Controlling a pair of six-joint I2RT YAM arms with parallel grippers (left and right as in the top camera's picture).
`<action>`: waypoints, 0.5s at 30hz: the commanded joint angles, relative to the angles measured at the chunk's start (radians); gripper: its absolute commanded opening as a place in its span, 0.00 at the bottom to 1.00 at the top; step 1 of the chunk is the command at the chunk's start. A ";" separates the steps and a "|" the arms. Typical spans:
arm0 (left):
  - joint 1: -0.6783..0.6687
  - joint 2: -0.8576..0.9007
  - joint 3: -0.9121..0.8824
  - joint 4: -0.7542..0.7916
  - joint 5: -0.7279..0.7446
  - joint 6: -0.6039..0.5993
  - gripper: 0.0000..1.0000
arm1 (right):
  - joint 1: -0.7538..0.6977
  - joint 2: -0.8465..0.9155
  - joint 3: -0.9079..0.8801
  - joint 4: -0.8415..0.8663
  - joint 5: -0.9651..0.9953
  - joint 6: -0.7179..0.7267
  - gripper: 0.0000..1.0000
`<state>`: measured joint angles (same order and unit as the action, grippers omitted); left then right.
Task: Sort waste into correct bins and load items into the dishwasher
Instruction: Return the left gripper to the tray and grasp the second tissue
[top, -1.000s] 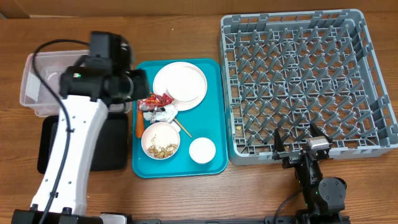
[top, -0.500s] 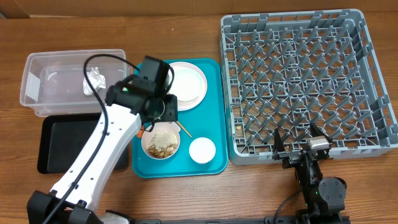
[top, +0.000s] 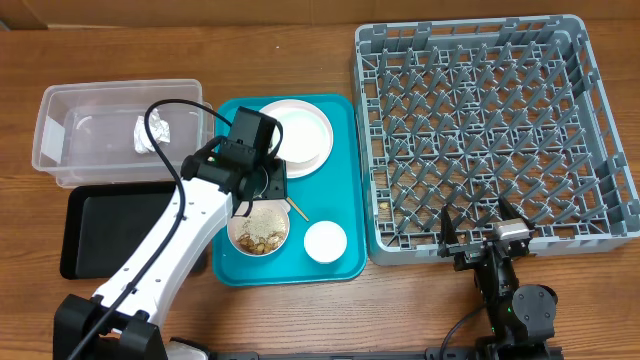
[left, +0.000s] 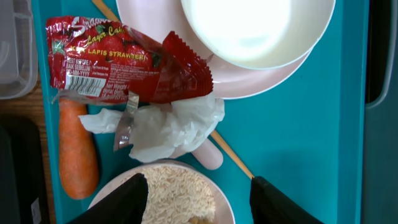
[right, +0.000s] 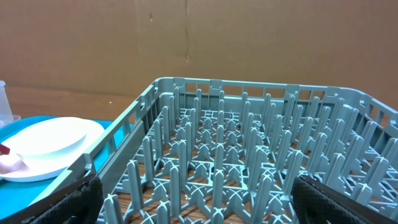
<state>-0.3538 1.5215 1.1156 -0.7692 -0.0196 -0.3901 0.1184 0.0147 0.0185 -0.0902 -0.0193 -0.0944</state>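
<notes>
My left gripper (top: 262, 182) hangs open over the teal tray (top: 340, 190), nothing between its fingers. In the left wrist view the left gripper (left: 199, 202) sits above a bowl of rice (left: 180, 193). Just beyond it lie a crumpled white paper wad (left: 168, 127), a red snack wrapper (left: 124, 62), an orange carrot (left: 78, 149) and a thin chopstick (left: 233, 155). A white bowl (left: 255, 25) rests on a pale plate (left: 267, 78). My right gripper (top: 483, 238) stands open at the near edge of the grey dish rack (top: 490, 130), empty.
A clear tub (top: 70, 140) at the left holds one paper wad (top: 148, 132). In front of it lies a black tray (top: 110, 230). A small white cup (top: 325, 241) stands on the teal tray's near right. The rack's pegs (right: 236, 155) fill the right wrist view.
My left arm has moved slightly right and come down lower over the teal tray. A paper wad now shows in the tub. The right arm has not moved.
</notes>
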 joint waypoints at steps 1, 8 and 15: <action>-0.007 0.016 -0.033 0.044 -0.019 0.022 0.56 | -0.003 -0.010 -0.011 0.006 0.003 -0.004 1.00; -0.007 0.054 -0.055 0.075 -0.087 0.031 0.61 | -0.003 -0.010 -0.011 0.006 0.002 -0.004 1.00; -0.007 0.108 -0.055 0.074 -0.088 0.031 0.77 | -0.003 -0.010 -0.011 0.006 0.003 -0.004 1.00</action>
<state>-0.3538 1.6028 1.0721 -0.6975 -0.0853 -0.3672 0.1184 0.0147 0.0185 -0.0898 -0.0193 -0.0944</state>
